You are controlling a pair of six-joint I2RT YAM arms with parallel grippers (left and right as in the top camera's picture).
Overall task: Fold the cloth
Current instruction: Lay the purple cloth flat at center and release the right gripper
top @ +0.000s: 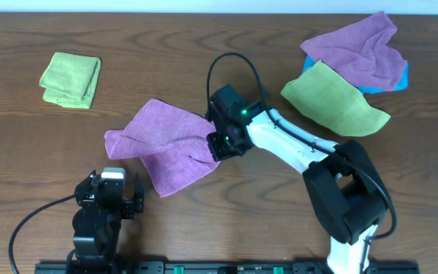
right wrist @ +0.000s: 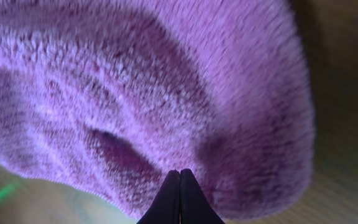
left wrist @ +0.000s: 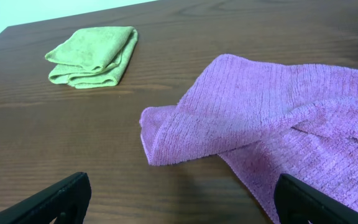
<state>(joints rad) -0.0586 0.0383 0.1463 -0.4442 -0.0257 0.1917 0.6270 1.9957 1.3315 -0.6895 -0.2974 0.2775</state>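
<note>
The purple-mauve cloth (top: 166, 144) lies partly folded over itself in the middle of the table. It also shows in the left wrist view (left wrist: 272, 118) and fills the right wrist view (right wrist: 148, 93). My right gripper (top: 220, 144) is at the cloth's right edge, fingers pressed together (right wrist: 179, 177) on a pinch of the cloth. My left gripper (top: 112, 199) is open and empty (left wrist: 179, 202), low near the front edge, just short of the cloth's near corner.
A folded yellow-green cloth (top: 71, 79) lies at the far left, also in the left wrist view (left wrist: 95, 55). At the far right lie a rumpled purple cloth (top: 356, 50), a yellow-green cloth (top: 333, 99) and a blue cloth edge (top: 403, 76).
</note>
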